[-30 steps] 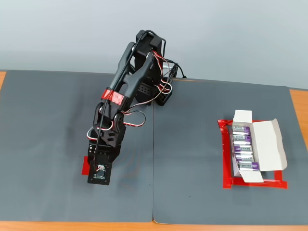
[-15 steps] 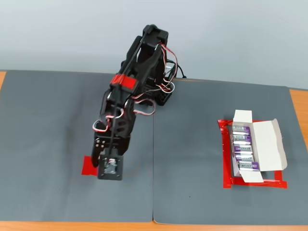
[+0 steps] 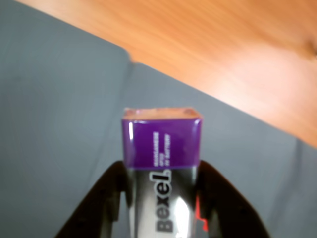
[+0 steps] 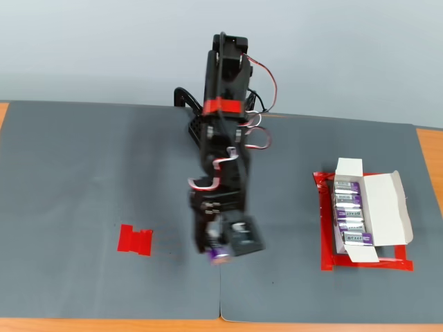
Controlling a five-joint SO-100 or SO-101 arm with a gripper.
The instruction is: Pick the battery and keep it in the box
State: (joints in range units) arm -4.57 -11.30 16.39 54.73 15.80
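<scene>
Battery (image 3: 162,163) held lengthwise between the two dark fingers of the gripper (image 3: 161,198), as the wrist view shows: the jaws are closed against its silver-grey sides, leaving the purple end band and the flat end face projecting clear ahead of the fingertips (a grip on the body, judged to leave the leading end free to enter a narrow slot). In the fixed view the battery (image 4: 219,252) appears as a small purple spot at the lower end of the arm (image 4: 223,159), apparently lifted clear of the grey mat (image 4: 69,173) near the seam between its two sheets, though the height cannot be told for certain. It lies between the flat red tape patch (image 4: 135,240) at the left and the box (image 4: 370,211) at the right, and is well apart from both. The box sits inside a red tape frame (image 4: 325,228) with its flaps folded outward, so that the interior is open from above. It already contains a row of identical batteries (image 4: 351,211), lying side by side with silver and purple faces upward; five can be counted. Whether a free space remains among them cannot be told. The carry toward the box is judged to be under way, roughly half complete.
</scene>
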